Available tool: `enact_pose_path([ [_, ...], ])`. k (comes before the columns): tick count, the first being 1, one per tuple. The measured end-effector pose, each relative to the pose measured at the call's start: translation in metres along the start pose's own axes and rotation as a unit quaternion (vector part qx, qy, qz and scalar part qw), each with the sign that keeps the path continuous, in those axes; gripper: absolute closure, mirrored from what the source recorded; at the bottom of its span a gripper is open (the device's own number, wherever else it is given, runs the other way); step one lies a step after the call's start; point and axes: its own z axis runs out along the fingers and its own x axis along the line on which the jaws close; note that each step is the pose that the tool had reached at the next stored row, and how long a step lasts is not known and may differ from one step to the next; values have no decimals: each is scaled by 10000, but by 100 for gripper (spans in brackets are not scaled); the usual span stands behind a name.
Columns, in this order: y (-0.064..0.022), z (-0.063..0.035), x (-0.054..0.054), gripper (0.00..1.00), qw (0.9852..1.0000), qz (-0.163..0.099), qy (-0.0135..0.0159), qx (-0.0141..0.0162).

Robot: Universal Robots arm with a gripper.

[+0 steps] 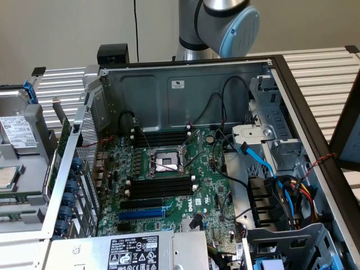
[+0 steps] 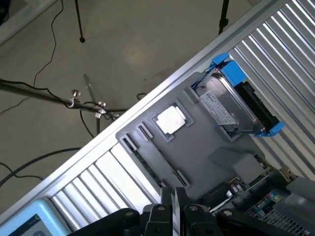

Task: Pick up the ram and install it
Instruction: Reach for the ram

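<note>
- The step in hand looks like the pick-up, at its approach: the gripper (image 2: pixel 173 194) hangs over the grey tray (image 2: pixel 206 152), which lies on the ribbed table (image 2: pixel 101 187) beside the computer case (image 1: pixel 169 90), and it carries nothing
- Its fingers stand slightly parted, with a thin pale slit between them and nothing in it
- The ram (image 2: pixel 152 161) appears to be the thin dark strip standing on edge in the tray's long groove, though its green board and label cannot be made out; one end of that groove lies just beside the fingertips
- The same tray holds a square processor chip (image 2: pixel 171 119) and, further off, a hard drive (image 2: pixel 229 101) in a blue caddy, both apart from the gripper
- In the exterior view the black slots (image 1: pixel 160 188) on the motherboard (image 1: pixel 174 225), beside the processor socket (image 1: pixel 166 163), look bare, so installation is not begun
- As a judgement, the grasp calls for jaws wide enough to straddle the strip, lined up with its length and centred on it, then a straight lift so that it does not bind in the groove
</note>
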Motion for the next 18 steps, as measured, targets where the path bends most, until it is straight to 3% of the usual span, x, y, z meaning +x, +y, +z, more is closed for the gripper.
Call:
enact_pose_path([
  [5,0,0,0,82,9990,-451,34,-18],
  [9,0,0,0,82,9967,-814,60,-31],
  [14,0,0,0,73,9919,-1265,91,-43],
  [18,0,1,0,73,9866,-1627,112,-48],
])
